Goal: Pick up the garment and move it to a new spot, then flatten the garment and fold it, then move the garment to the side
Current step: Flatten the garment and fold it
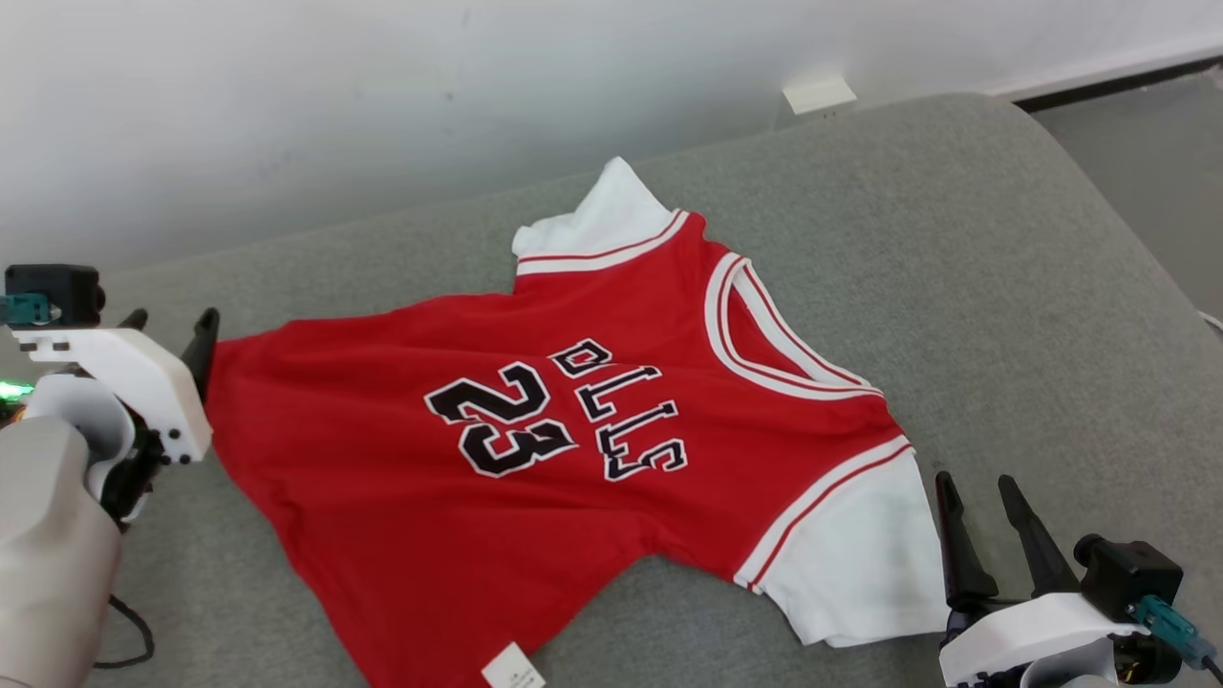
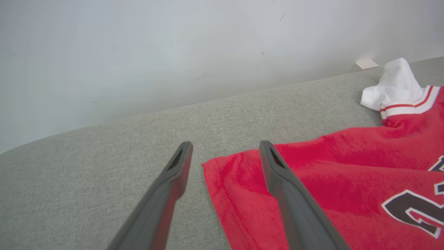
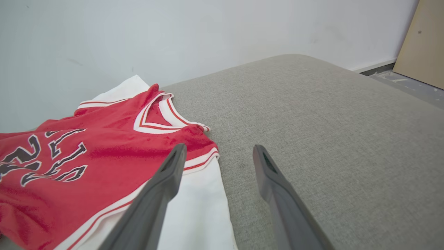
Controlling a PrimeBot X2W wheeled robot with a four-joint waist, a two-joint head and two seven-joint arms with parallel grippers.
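Garment (image 1: 382, 478), a red jersey, lies spread mid-frame on the grey cushion (image 1: 955, 239), with left tool (image 1: 174, 320) at its left edge and right tool (image 1: 976, 481) at lower right both standing apart, so a shallow pinch may catch one layer and bunch it.

White wrist housings (image 1: 134, 382), dark tapered jaws

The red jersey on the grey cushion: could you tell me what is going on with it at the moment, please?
The robot is partway through laying out the red jersey, which lies face up and unfolded on the grey cushion. Its left gripper is open at a hem corner, and its right gripper is open beside the white sleeve. Neither grips the cloth.
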